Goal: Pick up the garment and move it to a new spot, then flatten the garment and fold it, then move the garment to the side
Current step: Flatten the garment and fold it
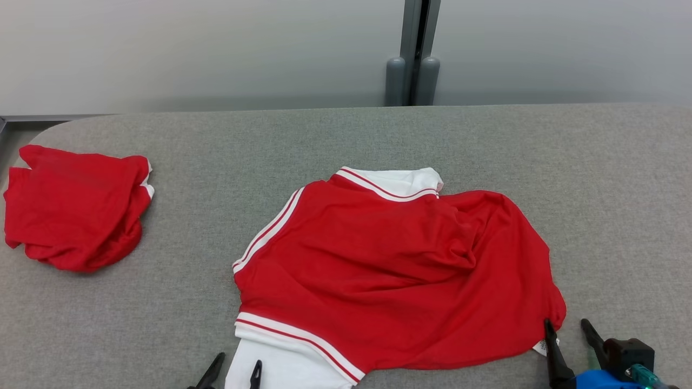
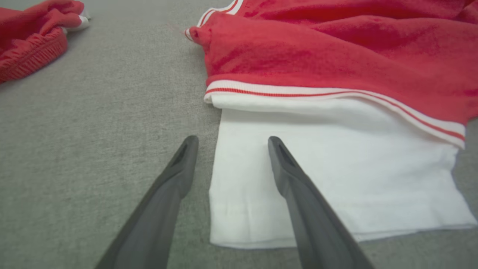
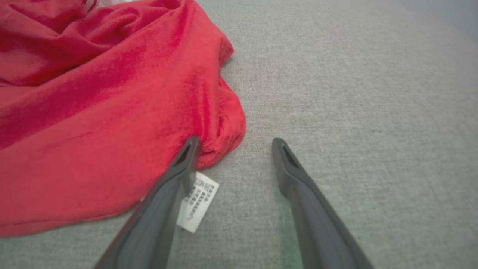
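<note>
Red shirt [image 1: 389, 270] lies rumpled mid-desk [image 1: 162, 324], not yet flat. My left claw [image 1: 239, 361] spread, straddling white panel [image 2: 317, 179] edge. My right claw [image 1: 566, 324] spread at hem corner beside label [image 3: 198, 201]. Risk: pinch catches one layer or label only, so cloth slips, bunches.

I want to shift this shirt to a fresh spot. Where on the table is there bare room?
Widest bare table lies right of the red-and-white garment; a band runs behind its collar. A narrower gap separates it from the crumpled red garment at left. Crowded: the near edge, where left gripper and right gripper sit at its hem.
</note>
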{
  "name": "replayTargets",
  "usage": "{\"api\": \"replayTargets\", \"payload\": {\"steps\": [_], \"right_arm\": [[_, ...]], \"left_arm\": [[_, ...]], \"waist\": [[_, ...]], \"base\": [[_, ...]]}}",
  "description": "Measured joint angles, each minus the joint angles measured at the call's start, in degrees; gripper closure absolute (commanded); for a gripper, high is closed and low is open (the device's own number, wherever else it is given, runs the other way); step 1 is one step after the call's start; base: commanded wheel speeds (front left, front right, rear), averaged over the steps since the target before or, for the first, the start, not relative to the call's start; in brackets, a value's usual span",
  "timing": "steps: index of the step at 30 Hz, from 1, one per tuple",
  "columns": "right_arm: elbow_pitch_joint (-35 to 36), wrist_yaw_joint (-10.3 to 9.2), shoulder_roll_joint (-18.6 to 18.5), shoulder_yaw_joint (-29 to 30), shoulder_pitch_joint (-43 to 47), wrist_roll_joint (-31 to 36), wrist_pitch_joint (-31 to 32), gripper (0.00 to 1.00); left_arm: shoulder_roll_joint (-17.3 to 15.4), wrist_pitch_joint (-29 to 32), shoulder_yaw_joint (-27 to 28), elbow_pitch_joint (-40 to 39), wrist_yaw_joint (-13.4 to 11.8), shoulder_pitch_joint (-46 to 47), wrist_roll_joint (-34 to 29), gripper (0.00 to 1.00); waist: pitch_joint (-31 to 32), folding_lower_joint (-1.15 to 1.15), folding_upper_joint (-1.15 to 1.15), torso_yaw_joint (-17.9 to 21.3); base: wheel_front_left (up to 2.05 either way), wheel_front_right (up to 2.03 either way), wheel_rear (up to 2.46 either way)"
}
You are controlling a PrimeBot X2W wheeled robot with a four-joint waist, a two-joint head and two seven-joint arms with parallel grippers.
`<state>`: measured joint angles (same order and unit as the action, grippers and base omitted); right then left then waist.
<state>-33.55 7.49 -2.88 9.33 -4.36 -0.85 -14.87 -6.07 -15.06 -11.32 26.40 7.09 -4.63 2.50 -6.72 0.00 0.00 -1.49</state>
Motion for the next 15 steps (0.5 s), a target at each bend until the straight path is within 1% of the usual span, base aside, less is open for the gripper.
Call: {"api": "replayTargets", "payload": {"steps": [4, 8, 12, 13, 14, 15], "right_arm": [[-2.58, 0.00, -0.03, -0.97, -1.27, -0.29, -0.18, 0.00], [-3.34, 0.00, -0.07, -1.67, -1.92, -0.79, -0.31, 0.00], [-5.15, -0.01, -0.10, -4.45, -3.59, -2.52, -0.37, 0.00], [-5.68, -0.02, -0.11, -4.94, -3.84, -3.23, -0.38, 0.06], [-6.12, -0.02, -0.12, -5.37, -4.06, -3.97, -0.44, 0.67], [-6.12, -0.02, -0.12, -5.37, -4.06, -3.97, -0.44, 1.00]], "left_arm": [[-0.42, -0.19, -0.64, 2.88, 0.01, 0.12, 0.52, 0.00], [-0.44, -0.29, -0.97, 4.19, 0.02, 0.59, 0.76, 0.00], [-0.19, -0.70, -2.29, 6.78, 0.02, 1.83, 2.47, 0.00], [-0.13, -0.71, -2.66, 7.45, 0.02, 2.24, 2.86, 0.00], [-0.04, -0.70, -2.93, 8.23, 0.02, 2.64, 3.41, 0.24], [-0.04, -0.70, -2.93, 8.23, 0.02, 2.64, 3.41, 0.98]], "waist": [[-0.15, 0.00, 0.00, 0.05], [-0.27, 0.00, 0.00, 0.15], [-0.44, 0.00, 0.00, 0.36], [-0.45, 0.00, 0.00, 0.35], [-0.45, 0.00, 0.00, 0.32], [-0.45, 0.00, 0.00, 0.32]], "base": [[0.00, 0.00, 0.00], [0.00, 0.00, 0.00], [0.00, 0.00, 0.00], [0.00, 0.00, 0.00], [0.00, 0.00, 0.00], [0.00, 0.00, 0.00]]}}
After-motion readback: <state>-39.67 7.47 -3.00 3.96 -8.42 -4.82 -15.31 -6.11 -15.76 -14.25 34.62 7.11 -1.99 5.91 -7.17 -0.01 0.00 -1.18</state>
